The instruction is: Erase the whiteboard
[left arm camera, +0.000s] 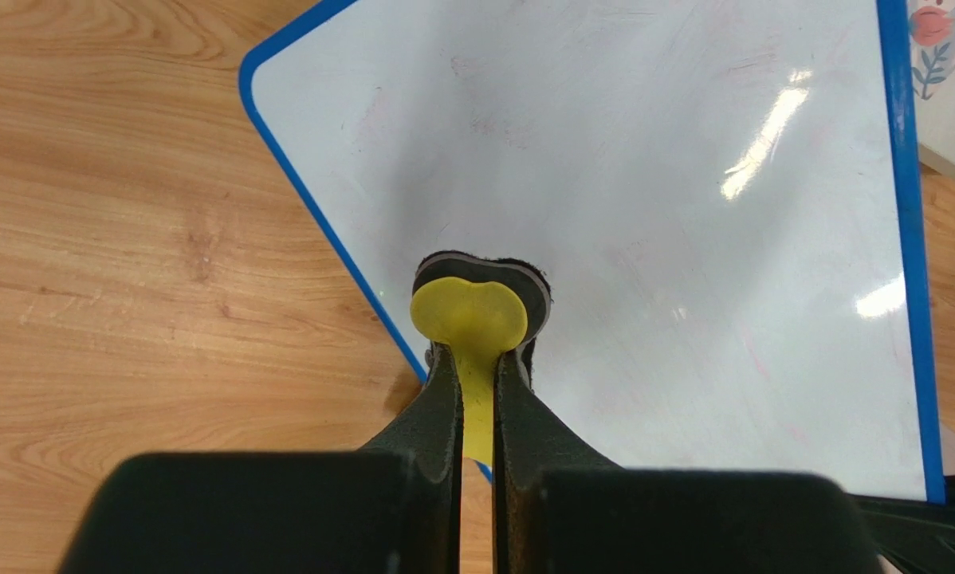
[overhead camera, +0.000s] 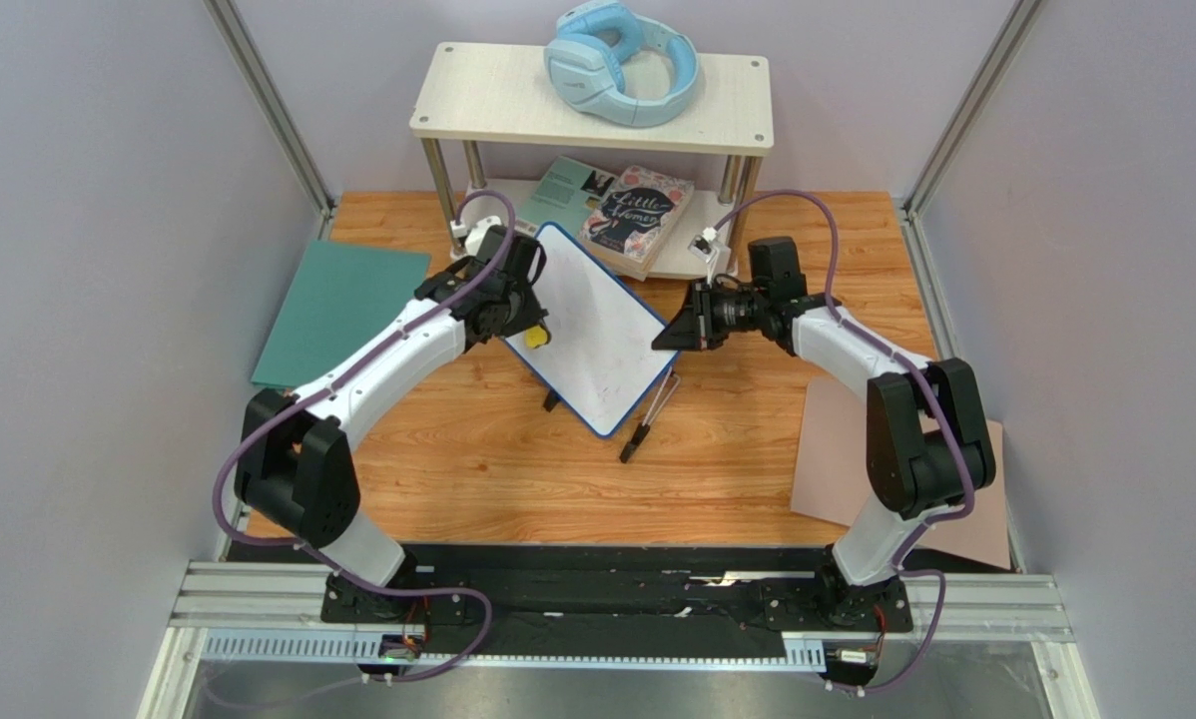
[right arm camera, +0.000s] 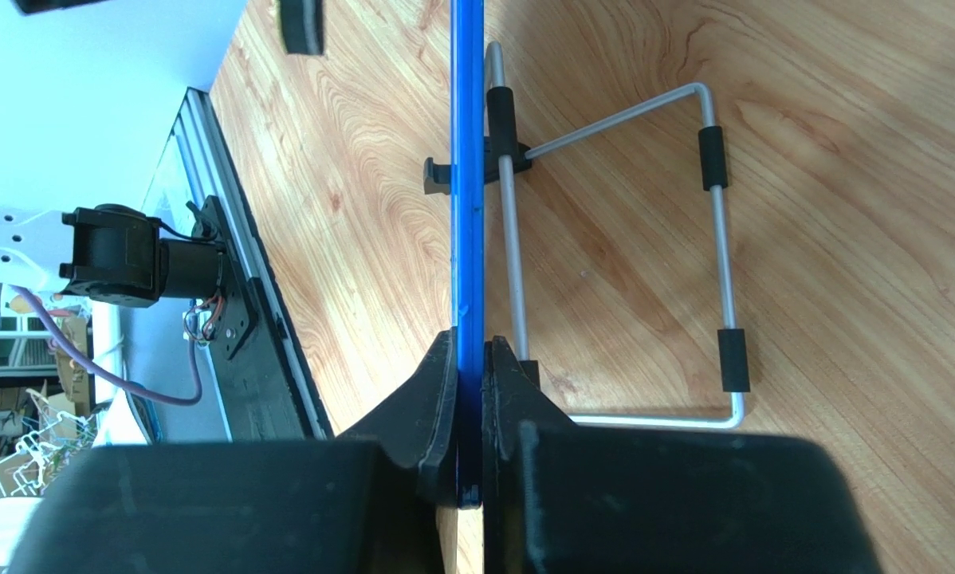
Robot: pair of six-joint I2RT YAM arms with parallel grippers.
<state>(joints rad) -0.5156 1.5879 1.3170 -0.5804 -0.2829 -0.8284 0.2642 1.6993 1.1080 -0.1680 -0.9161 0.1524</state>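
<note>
The whiteboard (overhead camera: 597, 322), white with a thin blue rim, stands tilted at the table's middle. Faint pink marks remain on its face (left arm camera: 686, 203). My left gripper (overhead camera: 534, 333) is shut on a small yellow eraser (left arm camera: 470, 317) with a dark felt pad, which is pressed on the board near its lower left edge. My right gripper (overhead camera: 667, 336) is shut on the board's blue rim (right arm camera: 467, 215), seen edge-on in the right wrist view. The board's wire stand (right arm camera: 716, 251) with black sleeves rests on the wood behind it.
Black-sleeved ends of the wire stand show by the board's near corner. A teal sheet (overhead camera: 342, 307) lies at left, a tan-pink sheet (overhead camera: 919, 480) at right. A shelf (overhead camera: 597, 98) at the back holds blue headphones (overhead camera: 619, 60), with books (overhead camera: 634, 217) under it.
</note>
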